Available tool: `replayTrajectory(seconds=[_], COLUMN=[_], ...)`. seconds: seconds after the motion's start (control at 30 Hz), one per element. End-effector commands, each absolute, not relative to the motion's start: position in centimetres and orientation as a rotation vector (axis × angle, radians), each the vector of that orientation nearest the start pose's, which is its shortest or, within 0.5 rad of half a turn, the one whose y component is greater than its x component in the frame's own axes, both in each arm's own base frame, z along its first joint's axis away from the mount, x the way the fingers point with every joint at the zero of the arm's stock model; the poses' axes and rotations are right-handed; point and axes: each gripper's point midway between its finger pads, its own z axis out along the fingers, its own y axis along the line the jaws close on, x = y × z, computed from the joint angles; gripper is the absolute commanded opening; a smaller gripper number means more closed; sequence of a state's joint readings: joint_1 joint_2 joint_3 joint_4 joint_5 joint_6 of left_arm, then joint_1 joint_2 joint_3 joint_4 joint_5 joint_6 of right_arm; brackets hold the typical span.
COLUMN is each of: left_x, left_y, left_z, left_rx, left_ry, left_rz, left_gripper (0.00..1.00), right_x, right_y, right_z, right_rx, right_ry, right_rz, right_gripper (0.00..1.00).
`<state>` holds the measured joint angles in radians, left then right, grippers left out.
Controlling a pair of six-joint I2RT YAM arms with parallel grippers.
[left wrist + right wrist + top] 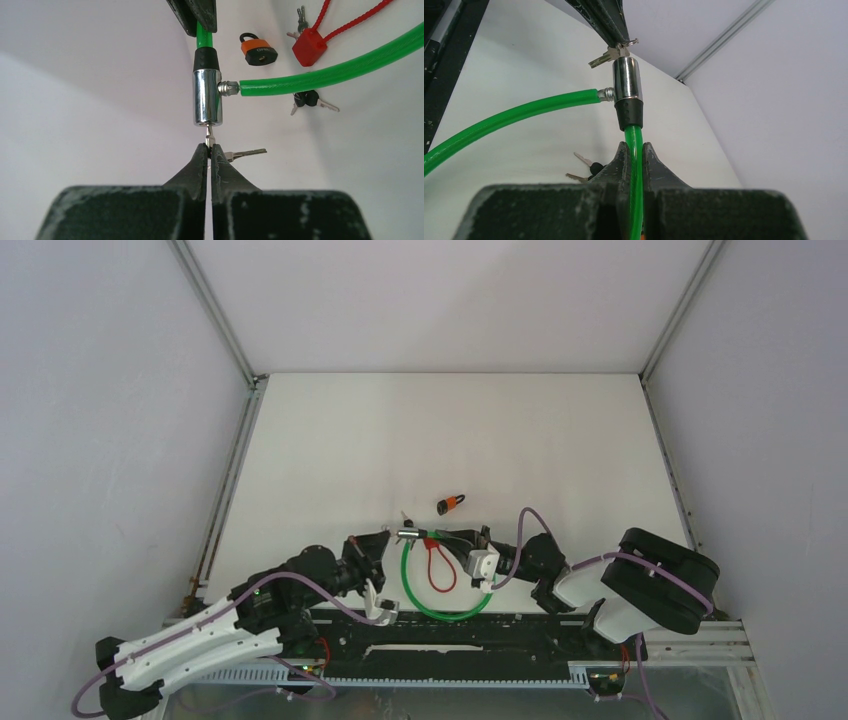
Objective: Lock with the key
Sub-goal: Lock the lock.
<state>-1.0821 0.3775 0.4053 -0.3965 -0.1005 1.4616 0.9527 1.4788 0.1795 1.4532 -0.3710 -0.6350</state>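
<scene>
White walls (pixel 100 390) box in a pale desk (pixel 450 430). From above, my left hand (pixel 388 538) and right hand (pixel 452 538) meet low in the centre of the frame at the chrome lock barrel (pixel 408 535). The green cable (pixel 445 612) loops below them toward my bases, and an orange padlock (pixel 453 504) lies apart just above. At this size I cannot make out the key at all.

My left wrist camera settles that. My left hand is closed on the head of the key (pixel 210 134), whose blade runs up into the bottom of the barrel at frame centre. A spare key (pixel 247 152) on the same ring sticks out to the right. The cable's free end sits in the barrel's side socket. At the upper right lies a red lock (pixel 309 46), with some black-headed keys (pixel 307 99) lower down — I am touching none of them.

My right wrist camera shows what the other hides: my right hand is clamped round the cable just below the barrel's black collar, steadying the lock against the key.

So I judge the job past halfway — lock steadied, cable end seated, key inserted. What is left is the turn, then drawing the key out. No view shows how far the key is rotated, so I cannot say whether the bolt has caught.
</scene>
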Motion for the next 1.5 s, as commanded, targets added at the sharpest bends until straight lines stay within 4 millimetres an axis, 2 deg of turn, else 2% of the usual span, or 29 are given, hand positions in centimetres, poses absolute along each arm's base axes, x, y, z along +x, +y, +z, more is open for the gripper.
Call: replayTrajectory(seconds=[0.0, 0.13, 0.2, 0.3, 0.33, 0.37, 0.4, 0.43, 0.47, 0.7, 0.83, 0.93, 1.0, 1.07, 1.2, 1.33, 1.47], left_x=[17.6, 16.9, 16.7, 16.6, 16.5, 16.5, 16.4, 16.3, 16.2, 15.6, 15.8, 16.7, 17.9, 18.5, 17.8, 18.2, 18.9], left_y=[-17.2, -18.4, -19.1, -19.9, -20.1, -20.2, -20.3, -20.4, -20.4, -20.0, -19.6, -19.4, -18.9, -19.5, -23.7, -25.3, -26.0], left_z=[18.9, 19.1, 19.4, 20.2, 20.7, 21.0, 21.4, 21.8, 22.1, 25.4, 28.0, 29.0, 28.2, 26.1, 22.0, 19.1, 17.1], left_rx=[1.789, 1.768, 1.746, 1.690, 1.659, 1.638, 1.623, 1.605, 1.584, 1.329, 0.991, 0.675, 0.391, 0.237, 0.284, 0.267, 0.300], left_ry=[0.755, 0.784, 0.797, 0.842, 0.860, 0.873, 0.882, 0.889, 0.897, 1.002, 1.158, 1.322, 1.471, 1.584, 1.678, 1.742, 1.797], left_rz=[0.393, 0.274, 0.221, 0.144, 0.116, 0.097, 0.080, 0.064, 0.043, -0.136, -0.348, -0.535, -0.638, -0.705, -0.851, -0.870, -0.800], left_gripper=[0.00, 0.00, 0.06, 0.32, 0.47, 0.74, 0.86, 0.98, 1.00, 1.00, 1.00, 1.00, 1.00, 1.00, 1.00, 0.99, 0.83], right_x=[19.4, 19.4, 19.4, 19.6, 19.6, 19.8, 19.9, 20.0, 20.2, 21.5, 22.5, 23.4, 23.9, 24.2, 24.6, 24.6, 24.4], right_y=[31.6, 31.7, 31.6, 31.6, 31.6, 31.5, 31.5, 31.4, 31.4, 30.8, 30.5, 30.0, 29.5, 29.2, 28.9, 28.8, 28.8], right_z=[17.4, 17.3, 17.3, 17.3, 17.3, 17.3, 17.3, 17.4, 17.5, 17.7, 18.0, 18.7, 19.0, 19.1, 19.3, 19.5, 19.5], right_rx=[-1.153, -1.152, -1.151, -1.147, -1.144, -1.138, -1.133, -1.125, -1.119, -1.051, -0.978, -0.891, -0.837, -0.807, -0.765, -0.756, -0.762], right_ry=[0.776, 0.778, 0.779, 0.786, 0.790, 0.795, 0.801, 0.807, 0.812, 0.878, 0.942, 0.994, 1.026, 1.043, 1.067, 1.067, 1.061], right_rz=[0.470, 0.470, 0.469, 0.466, 0.463, 0.459, 0.455, 0.451, 0.449, 0.427, 0.447, 0.470, 0.471, 0.471, 0.479, 0.486, 0.495], right_gripper=[0.00, 0.00, 0.00, 0.00, 0.00, 0.00, 0.00, 0.00, 0.00, 0.00, 0.00, 0.00, 0.00, 0.00, 0.00, 0.00, 0.00])
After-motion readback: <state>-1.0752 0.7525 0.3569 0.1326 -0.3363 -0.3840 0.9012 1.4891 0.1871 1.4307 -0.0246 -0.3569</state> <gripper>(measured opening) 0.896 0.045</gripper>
